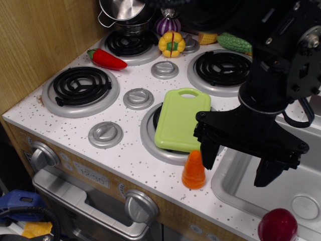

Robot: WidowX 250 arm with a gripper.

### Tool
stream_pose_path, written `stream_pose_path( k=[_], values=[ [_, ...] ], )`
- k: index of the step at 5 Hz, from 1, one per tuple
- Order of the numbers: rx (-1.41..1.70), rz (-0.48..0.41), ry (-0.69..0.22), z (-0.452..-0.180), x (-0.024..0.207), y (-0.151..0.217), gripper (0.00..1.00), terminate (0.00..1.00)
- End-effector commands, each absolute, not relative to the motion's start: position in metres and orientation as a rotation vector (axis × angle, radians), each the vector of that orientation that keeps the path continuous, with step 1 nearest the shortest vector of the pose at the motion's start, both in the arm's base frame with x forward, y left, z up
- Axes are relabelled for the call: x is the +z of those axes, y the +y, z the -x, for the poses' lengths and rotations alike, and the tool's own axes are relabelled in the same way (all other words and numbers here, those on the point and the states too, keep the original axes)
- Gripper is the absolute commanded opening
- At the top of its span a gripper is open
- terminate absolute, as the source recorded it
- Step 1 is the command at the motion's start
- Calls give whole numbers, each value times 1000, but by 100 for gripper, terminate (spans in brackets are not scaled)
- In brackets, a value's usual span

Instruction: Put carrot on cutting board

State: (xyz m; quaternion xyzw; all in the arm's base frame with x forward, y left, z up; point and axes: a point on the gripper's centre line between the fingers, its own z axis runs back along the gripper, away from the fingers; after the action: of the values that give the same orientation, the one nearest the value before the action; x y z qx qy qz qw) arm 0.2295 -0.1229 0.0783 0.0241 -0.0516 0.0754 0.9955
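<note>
The carrot (pixel 193 170), a stubby orange ridged cone, stands upright on the speckled counter near the front edge, just in front of the cutting board. The cutting board (pixel 182 119) is light green and lies over the front right burner, with its handle hole at the far end. My gripper (pixel 238 163) is black and open, its two fingers pointing down. Its left finger (pixel 209 154) is just right of the carrot and its right finger (pixel 268 173) hangs over the sink. It holds nothing.
A red chili pepper (pixel 107 59) lies at the back left. A steel pot (pixel 125 12), a yellow pepper (pixel 171 43), a purple vegetable (pixel 167 24) and corn (pixel 233 42) sit at the back. A dark red ball (pixel 277 225) lies on the counter at the sink's front edge.
</note>
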Motion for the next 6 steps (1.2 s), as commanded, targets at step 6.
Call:
stream_pose_path(
  k=[6],
  values=[
    [12, -105, -271, -253, 43, -55, 100, 0]
  ],
)
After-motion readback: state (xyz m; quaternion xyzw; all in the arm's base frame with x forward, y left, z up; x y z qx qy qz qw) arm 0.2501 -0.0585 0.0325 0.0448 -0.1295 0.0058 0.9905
